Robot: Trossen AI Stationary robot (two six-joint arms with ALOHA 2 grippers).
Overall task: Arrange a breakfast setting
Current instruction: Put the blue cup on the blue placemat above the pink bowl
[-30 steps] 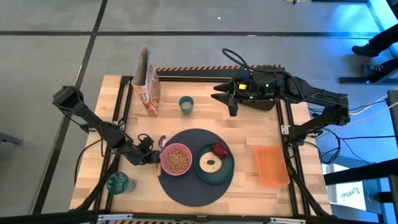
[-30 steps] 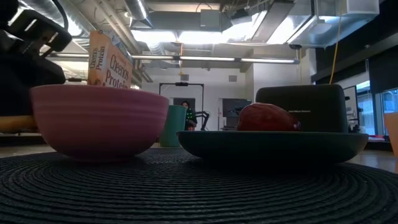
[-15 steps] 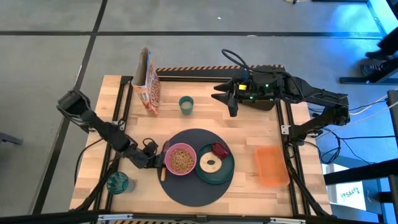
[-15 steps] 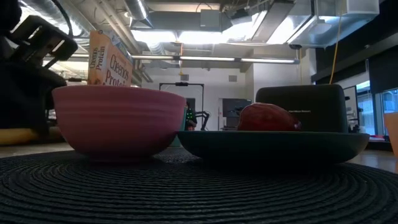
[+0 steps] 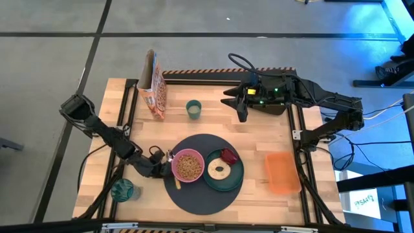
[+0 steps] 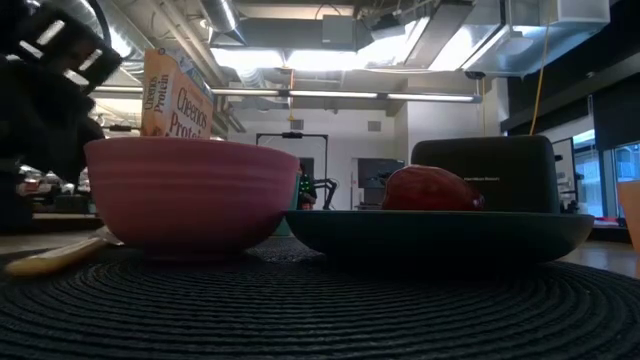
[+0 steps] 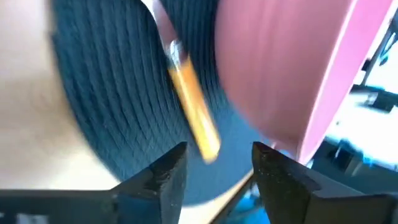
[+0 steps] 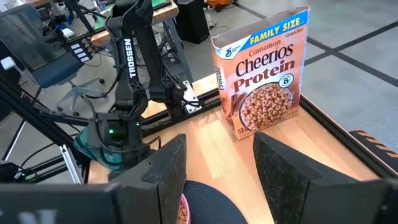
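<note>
Fingers of our left gripper (image 7: 214, 171) stand apart with nothing between them, low at the mat's left edge, and the spoon (image 7: 189, 109) lies just ahead of them on the large round dark-grey mat (image 5: 200, 197), beside the pink bowl (image 5: 186, 166). We judge the spoon placed and released. The bowl, filled with cereal, sits on the mat's left half. Touching it, or nearly, the dark-green plate (image 5: 234, 177) carries the pale ring-shaped bagel (image 5: 218, 171) and the small dark-red fruit (image 5: 228, 155).

What we think remains is the small pale-green cup (image 5: 193, 109), which stands well apart from the mat toward the table's far side, near the cereal box (image 5: 154, 85). Our right gripper (image 5: 240, 103) waits over that far side, its fingers spread and empty.

The wooden table (image 5: 284, 139) also holds an orange tray (image 5: 283, 172) to the right of the mat and a teal glass (image 5: 122, 190) near the front left corner. Beyond the table we see grey floor, and overhead ducts and strip lights.
</note>
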